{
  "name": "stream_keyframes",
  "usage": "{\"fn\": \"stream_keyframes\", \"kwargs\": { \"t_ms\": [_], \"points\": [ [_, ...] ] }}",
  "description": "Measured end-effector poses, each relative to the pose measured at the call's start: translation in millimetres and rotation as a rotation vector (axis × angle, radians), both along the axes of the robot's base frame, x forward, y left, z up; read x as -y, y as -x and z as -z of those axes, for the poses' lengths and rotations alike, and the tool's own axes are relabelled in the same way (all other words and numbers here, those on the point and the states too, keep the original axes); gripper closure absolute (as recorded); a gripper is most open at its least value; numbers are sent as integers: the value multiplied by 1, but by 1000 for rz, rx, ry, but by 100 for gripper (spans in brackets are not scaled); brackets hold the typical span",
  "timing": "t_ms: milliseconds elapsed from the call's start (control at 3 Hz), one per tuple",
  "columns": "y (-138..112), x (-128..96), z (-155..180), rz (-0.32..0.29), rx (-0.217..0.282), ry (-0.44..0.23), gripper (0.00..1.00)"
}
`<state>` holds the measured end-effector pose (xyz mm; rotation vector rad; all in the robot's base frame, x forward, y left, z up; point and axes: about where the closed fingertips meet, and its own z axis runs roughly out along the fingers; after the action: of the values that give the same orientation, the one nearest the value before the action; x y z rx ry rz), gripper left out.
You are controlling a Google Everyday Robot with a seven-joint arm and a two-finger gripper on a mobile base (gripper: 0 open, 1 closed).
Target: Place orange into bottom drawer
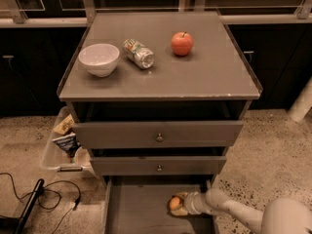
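Observation:
The orange (174,203) is a small round fruit low inside the open bottom drawer (136,208), near its right side. My gripper (176,204) reaches in from the lower right on a pale arm and is opening at the orange, at or just above the drawer's grey floor. The bottom drawer is pulled out below two knobbed drawers. Whether the orange rests on the floor I cannot tell.
On the cabinet top (204,77) stand a white bowl (99,59), a can lying on its side (138,53) and a red apple (182,43). A clear bin with snack bags (63,140) sits on the floor at the left. Black cables (44,194) lie at the lower left.

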<state>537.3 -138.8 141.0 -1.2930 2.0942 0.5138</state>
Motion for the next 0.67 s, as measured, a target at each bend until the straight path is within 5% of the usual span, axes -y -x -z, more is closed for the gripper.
{"fn": "stream_keyframes", "kwargs": {
  "t_ms": [333, 667],
  "points": [
    [0, 0, 0, 0, 0, 0, 12],
    [0, 0, 0, 0, 0, 0, 0]
  ]
}}
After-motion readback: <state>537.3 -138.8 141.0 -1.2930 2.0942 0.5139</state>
